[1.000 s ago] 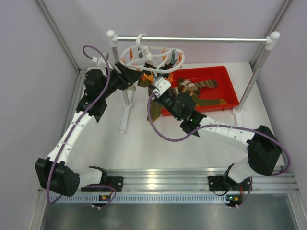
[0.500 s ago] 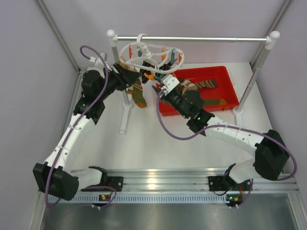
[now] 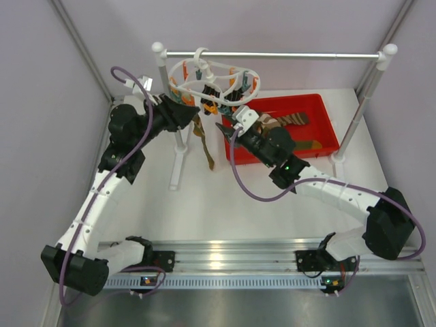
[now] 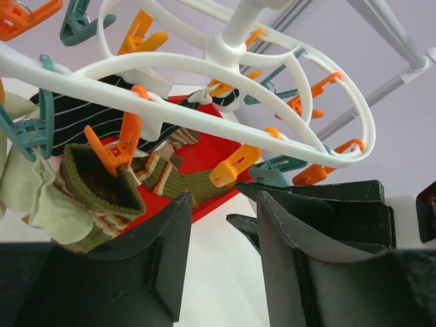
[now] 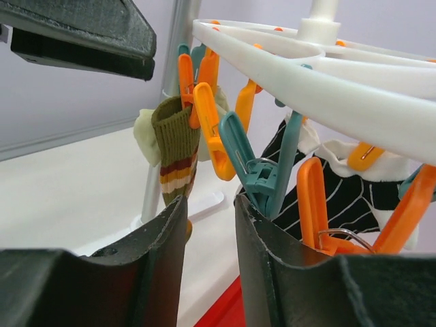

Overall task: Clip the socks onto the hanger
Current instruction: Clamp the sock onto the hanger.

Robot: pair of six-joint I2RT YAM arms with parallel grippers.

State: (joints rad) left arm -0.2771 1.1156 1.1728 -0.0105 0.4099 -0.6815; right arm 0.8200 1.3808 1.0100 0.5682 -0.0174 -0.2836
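The white hanger (image 3: pixel 216 65) hangs by its hook from the silver rail, with orange and teal clips dangling. An olive striped sock (image 3: pixel 204 144) hangs from an orange clip (image 4: pixel 116 146) on its left side. In the left wrist view the same sock (image 4: pixel 102 187) shows beside a black striped sock (image 4: pixel 102 122) and a pale green one (image 4: pixel 27 201). My left gripper (image 3: pixel 193 113) stands open just left of the sock, nothing between its fingers. My right gripper (image 3: pixel 225 129) is open too, just below a teal clip (image 5: pixel 262 178), apart from the olive sock (image 5: pixel 174 146).
A red tray (image 3: pixel 293 97) with more socks (image 3: pixel 283 122) sits at the back right, under my right arm. The silver rail (image 3: pixel 272 56) rests on two white-capped posts; the left post's foot (image 3: pixel 176 170) stands close to the hanging sock.
My right gripper has opened, let go of the olive sock and drawn back right. The sock now hangs from the clip. My left gripper has pulled back left and narrowed a little.
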